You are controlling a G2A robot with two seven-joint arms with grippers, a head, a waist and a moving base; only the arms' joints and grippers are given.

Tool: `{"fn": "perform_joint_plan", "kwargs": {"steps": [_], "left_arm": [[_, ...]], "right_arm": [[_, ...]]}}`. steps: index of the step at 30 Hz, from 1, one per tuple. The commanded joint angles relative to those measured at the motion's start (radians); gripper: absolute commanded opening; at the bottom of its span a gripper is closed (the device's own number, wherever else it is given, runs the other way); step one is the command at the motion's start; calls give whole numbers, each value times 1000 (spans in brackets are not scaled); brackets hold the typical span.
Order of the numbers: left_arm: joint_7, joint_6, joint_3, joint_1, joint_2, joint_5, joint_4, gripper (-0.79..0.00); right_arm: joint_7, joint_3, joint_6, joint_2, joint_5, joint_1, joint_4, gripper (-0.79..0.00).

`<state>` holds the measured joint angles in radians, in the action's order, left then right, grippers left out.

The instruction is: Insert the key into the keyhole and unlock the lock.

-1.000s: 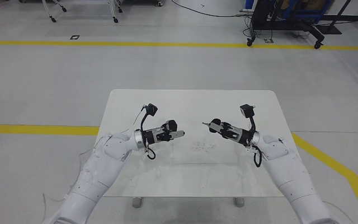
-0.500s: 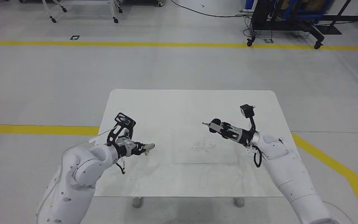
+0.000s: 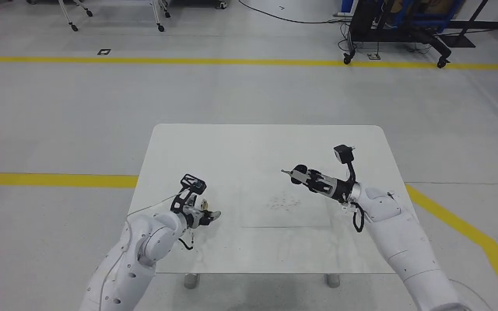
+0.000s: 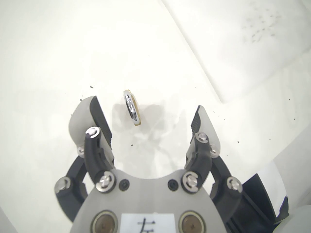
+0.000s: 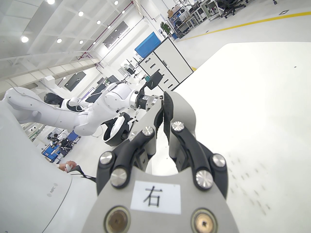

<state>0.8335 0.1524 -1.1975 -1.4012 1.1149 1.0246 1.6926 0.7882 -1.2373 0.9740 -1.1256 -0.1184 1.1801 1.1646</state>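
Observation:
A small brass lock [image 4: 132, 110] with a chrome edge stands on its edge on the white table [image 3: 257, 148], near the front left. My left gripper [image 4: 147, 104] is open just above the table, one finger on each side of the lock and neither touching it; in the top view this gripper [image 3: 210, 214] sits low at the table's front left. My right gripper [image 3: 294, 174] hangs above the table's middle right, shut [image 5: 164, 98], with a thin metal tip, the key [image 3: 285, 171], sticking out towards the left arm.
A thin pale sheet [image 4: 243, 61] lies flat on the table's middle, its edge running close to the lock. Dark speckles [image 3: 284, 204] mark the sheet. The floor beyond has yellow lines.
The left arm has swung from the table's middle back to its front left and come down low. The right arm has not moved.

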Motion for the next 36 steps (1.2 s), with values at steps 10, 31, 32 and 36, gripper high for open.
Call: {"fn": "perform_joint_plan", "kwargs": {"steps": [10,31,32,36], "left_arm": [[61,-84,48,64,10,68,-31,-785],[97,-49,75,103,18,80,-39,-708],[105,-43,75,106,17,82,-41,-696],[114,-38,70,106,17,71,-32,-650]], "right_arm": [[0,0,0,0,0,0,0,-785],[0,0,0,0,0,0,0,-785],[0,0,0,0,0,0,0,-785],[0,0,0,0,0,0,0,-785]]}}
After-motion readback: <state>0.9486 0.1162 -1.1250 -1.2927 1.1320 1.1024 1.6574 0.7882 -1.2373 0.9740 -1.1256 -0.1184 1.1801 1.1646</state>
